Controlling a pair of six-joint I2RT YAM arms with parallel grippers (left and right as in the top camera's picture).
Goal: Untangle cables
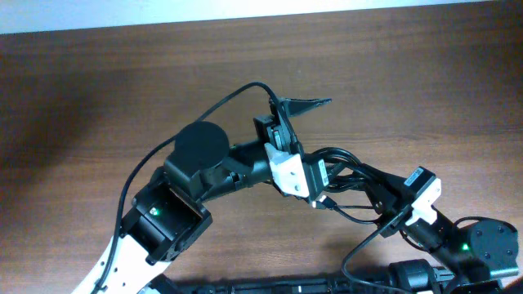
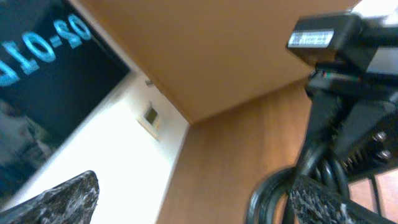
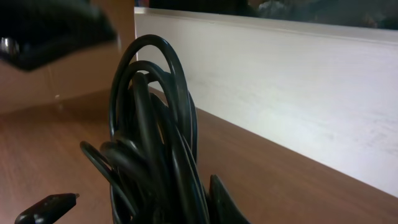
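Brown wood-grain table fills overhead view. Pale wall strip along top edge. Left wrist view: dark screen with blue characters upper left, small wall plate centre left.

— Overhead view: how is the light?
— Even and soft. The surface darkens toward its left, and a bright strip runs along the top edge.
— Left wrist view?
— Smeared throughout; cyan lettering glows.
— Right wrist view?
— Bright pale wall, glossy highlights on the cables, nearest parts unfocused.
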